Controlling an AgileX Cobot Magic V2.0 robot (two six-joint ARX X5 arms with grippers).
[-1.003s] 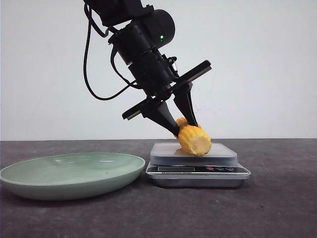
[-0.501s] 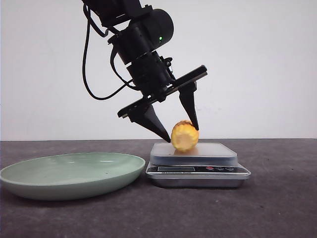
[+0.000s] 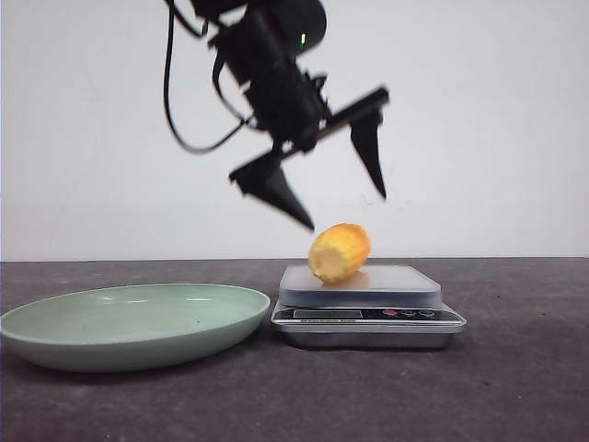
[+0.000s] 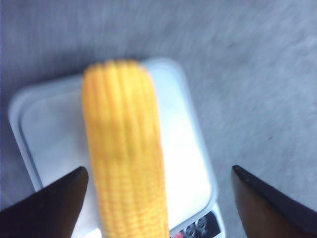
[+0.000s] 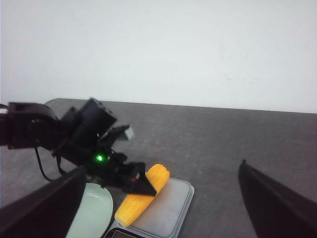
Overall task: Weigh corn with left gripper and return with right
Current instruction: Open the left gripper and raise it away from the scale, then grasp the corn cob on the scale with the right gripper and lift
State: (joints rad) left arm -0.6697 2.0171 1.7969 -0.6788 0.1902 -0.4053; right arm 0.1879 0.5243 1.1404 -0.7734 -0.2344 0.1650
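The yellow-orange corn point(image 3: 339, 252) lies on the white platform of the kitchen scale point(image 3: 405, 281), pale cut end toward the camera. It also shows in the left wrist view point(image 4: 124, 148) and the right wrist view point(image 5: 142, 195). My left gripper point(image 3: 342, 207) is open and empty, lifted above the corn with its black fingers point(image 3: 370, 152) spread wide; the corn shows between them in the left wrist view point(image 4: 159, 203). My right gripper point(image 5: 161, 208) is open and empty, high above the table and off the front view.
A pale green plate point(image 3: 83, 336) sits left of the scale on the dark table point(image 3: 515, 368); it also shows in the right wrist view point(image 5: 94, 213). The scale's display and buttons point(image 3: 405, 314) face the camera. A white wall stands behind.
My left gripper let go of the corn, opened wide and rose above it. The corn settled and rolled a little on the scale platform.
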